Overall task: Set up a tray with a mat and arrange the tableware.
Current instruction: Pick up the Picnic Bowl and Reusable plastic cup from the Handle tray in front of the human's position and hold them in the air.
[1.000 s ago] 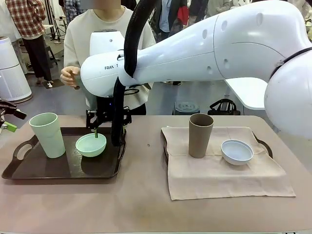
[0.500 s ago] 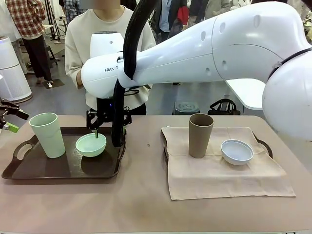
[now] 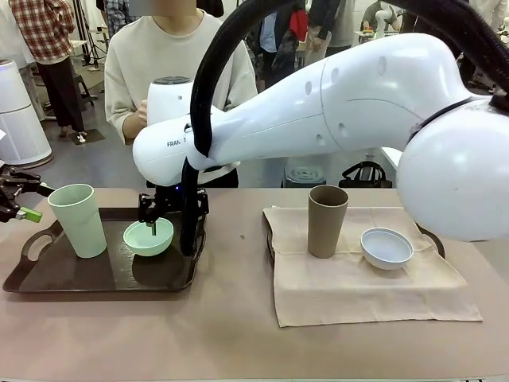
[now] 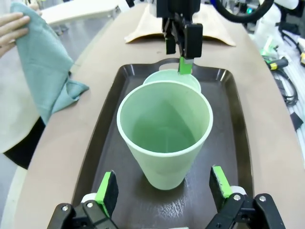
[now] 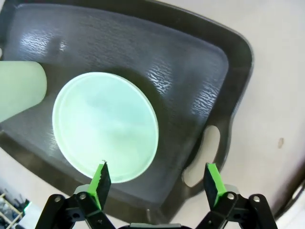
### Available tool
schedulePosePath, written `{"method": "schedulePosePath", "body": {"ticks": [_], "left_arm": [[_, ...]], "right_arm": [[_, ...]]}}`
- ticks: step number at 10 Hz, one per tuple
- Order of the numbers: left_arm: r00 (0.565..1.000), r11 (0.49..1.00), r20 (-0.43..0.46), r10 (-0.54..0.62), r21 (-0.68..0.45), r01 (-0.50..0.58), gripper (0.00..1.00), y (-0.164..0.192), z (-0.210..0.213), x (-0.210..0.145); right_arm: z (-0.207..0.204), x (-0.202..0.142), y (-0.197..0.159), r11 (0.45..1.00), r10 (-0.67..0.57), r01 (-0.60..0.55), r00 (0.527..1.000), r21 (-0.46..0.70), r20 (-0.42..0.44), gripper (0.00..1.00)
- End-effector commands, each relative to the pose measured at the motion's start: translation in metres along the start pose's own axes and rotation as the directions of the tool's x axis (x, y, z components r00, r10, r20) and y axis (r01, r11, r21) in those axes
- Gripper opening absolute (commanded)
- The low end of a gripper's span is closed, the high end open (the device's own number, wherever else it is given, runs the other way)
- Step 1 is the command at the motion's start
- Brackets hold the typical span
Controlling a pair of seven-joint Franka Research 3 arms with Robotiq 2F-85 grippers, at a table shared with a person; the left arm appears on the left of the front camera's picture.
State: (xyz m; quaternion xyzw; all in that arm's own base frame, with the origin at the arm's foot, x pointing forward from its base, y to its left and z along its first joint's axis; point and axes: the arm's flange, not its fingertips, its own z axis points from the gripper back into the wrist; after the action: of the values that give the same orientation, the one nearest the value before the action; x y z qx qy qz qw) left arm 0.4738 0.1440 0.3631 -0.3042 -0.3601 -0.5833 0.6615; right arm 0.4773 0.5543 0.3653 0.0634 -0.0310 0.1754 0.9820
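Mint tumbler: tall matte mint-green plastic tumbler [image 4: 164, 136] stands upright, long axis vertical, mouth up, at the left end of the dark plastic tray [image 3: 48, 274].
Mint bowl: small round mint-green plastic bowl [image 5: 105, 126] sits just beside the tumbler, mouth up.
Left gripper [image 4: 163, 183]: spread, near the tumbler, apart.
Right gripper [image 5: 156, 174]: spread at the bowl's rim; touching it perhaps, unclear.

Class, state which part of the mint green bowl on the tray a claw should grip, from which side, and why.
Pinch the rim of the mint green bowl from straight above, one finger inside, one outside. It sits upright, open and shallow on the tray, and the mint tumbler stands close beside it, probably crowding a sideways approach.
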Motion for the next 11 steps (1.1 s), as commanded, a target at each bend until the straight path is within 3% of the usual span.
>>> {"method": "schedulePosePath", "body": {"ticks": [1,7,11], "left_arm": [[1.000,1.000,0.014,-0.006,0.015,0.006,1.00,0.007,-0.004,-0.007],[0.999,0.999,0.023,0.025,-0.045,-0.024,1.00,0.016,-0.031,-0.022],[0.999,0.995,0.036,0.037,-0.096,-0.034,1.00,0.023,-0.048,-0.022]], "right_arm": [[-0.002,0.006,0.010,1.000,-0.013,0.013,0.999,-0.013,0.044,1.00],[-0.018,0.016,0.022,0.999,-0.008,0.010,0.998,-0.032,0.060,1.00],[-0.019,0.020,0.016,0.991,-0.117,0.124,0.986,-0.049,0.122,1.00]]}}
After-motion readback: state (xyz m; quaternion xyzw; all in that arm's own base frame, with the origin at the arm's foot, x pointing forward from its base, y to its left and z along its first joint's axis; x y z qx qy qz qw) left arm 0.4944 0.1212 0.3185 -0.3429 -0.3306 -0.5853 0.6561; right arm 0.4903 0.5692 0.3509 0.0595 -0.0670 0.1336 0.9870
